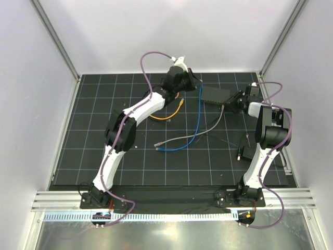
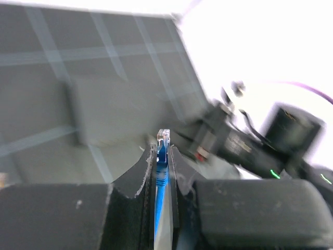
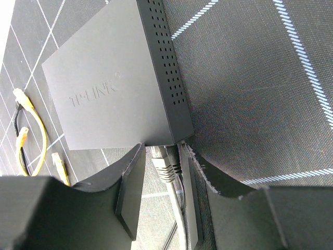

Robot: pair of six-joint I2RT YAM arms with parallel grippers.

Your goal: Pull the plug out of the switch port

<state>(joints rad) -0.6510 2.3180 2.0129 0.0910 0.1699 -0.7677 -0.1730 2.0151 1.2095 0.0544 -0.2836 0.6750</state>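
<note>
The black switch (image 1: 215, 94) lies flat at the far right of the mat. It is marked TP-LINK in the right wrist view (image 3: 109, 88). My left gripper (image 1: 193, 82) is shut on the blue plug (image 2: 163, 153). The plug's clear tip sticks out past the fingertips, just off the blurred switch (image 2: 119, 112). The blue cable (image 1: 196, 117) trails toward me. My right gripper (image 1: 237, 100) is at the switch's right end. Its jaws (image 3: 162, 148) straddle a grey plug (image 3: 166, 165) seated in a port, with a gap on the left side.
A grey cable (image 1: 203, 131) runs from the switch to mid-mat. A yellow cable (image 1: 167, 113) lies left of the blue one, and its ends show in the right wrist view (image 3: 31, 136). A small black item (image 1: 244, 152) sits at the right. White walls enclose the mat.
</note>
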